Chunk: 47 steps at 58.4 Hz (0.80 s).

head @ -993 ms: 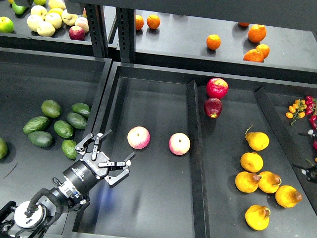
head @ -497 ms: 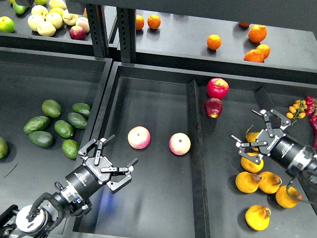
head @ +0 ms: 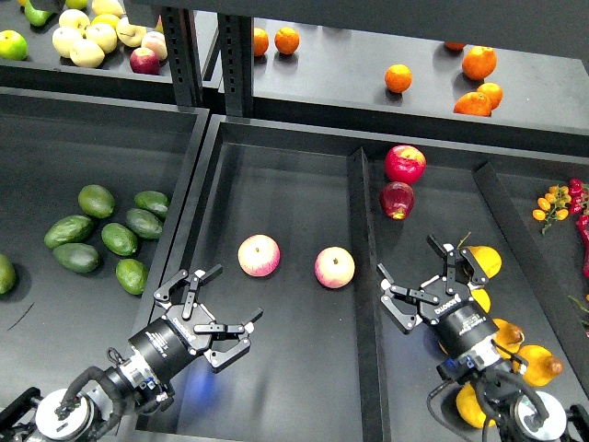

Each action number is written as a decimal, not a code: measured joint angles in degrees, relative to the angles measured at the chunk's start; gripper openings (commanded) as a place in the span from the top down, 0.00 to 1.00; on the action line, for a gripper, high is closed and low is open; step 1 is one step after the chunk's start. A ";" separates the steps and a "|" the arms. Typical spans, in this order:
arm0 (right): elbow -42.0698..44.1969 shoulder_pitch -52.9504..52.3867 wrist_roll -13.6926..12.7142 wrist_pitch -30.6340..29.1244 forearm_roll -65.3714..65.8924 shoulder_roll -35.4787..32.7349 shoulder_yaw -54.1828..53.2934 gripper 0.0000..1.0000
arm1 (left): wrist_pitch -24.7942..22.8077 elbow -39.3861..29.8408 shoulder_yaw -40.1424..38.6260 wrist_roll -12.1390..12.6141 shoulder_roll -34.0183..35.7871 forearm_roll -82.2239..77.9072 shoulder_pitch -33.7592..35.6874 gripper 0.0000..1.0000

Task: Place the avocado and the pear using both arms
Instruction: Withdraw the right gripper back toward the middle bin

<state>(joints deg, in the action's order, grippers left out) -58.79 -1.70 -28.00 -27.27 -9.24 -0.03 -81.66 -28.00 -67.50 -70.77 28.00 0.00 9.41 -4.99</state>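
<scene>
Several dark green avocados [head: 119,238] lie in the left bin; the nearest one [head: 131,275] is just left of my left gripper, and I cannot tell the task's one apart. My left gripper [head: 213,308] is open and empty, low over the middle bin near its left wall. Several yellow pears [head: 480,261] lie in the right bin, some partly hidden behind my right arm. My right gripper [head: 425,284] is open and empty, just left of the pears.
Two pink-yellow apples [head: 259,255] [head: 334,267] lie in the middle bin. Two red apples [head: 404,163] sit at the back of the right bin. A divider wall [head: 362,276] separates these bins. Oranges [head: 478,62] and pale fruit [head: 85,39] are on the back shelf. Small tomatoes [head: 552,201] lie far right.
My right arm has swung from the right edge to the bottom, and its gripper now sits lower and further left beside the pears. My left gripper has dropped slightly down and right.
</scene>
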 measured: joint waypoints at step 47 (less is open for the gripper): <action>-4.06 8.32 4.20 -0.73 -1.23 0.02 -0.01 0.00 | 0.00 7.54 0.80 0.00 0.00 0.00 9.51 0.01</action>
<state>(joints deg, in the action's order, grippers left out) -62.85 6.62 -23.80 -28.00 -10.46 0.00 -81.67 -28.00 -59.96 -69.97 28.00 0.00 9.41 4.52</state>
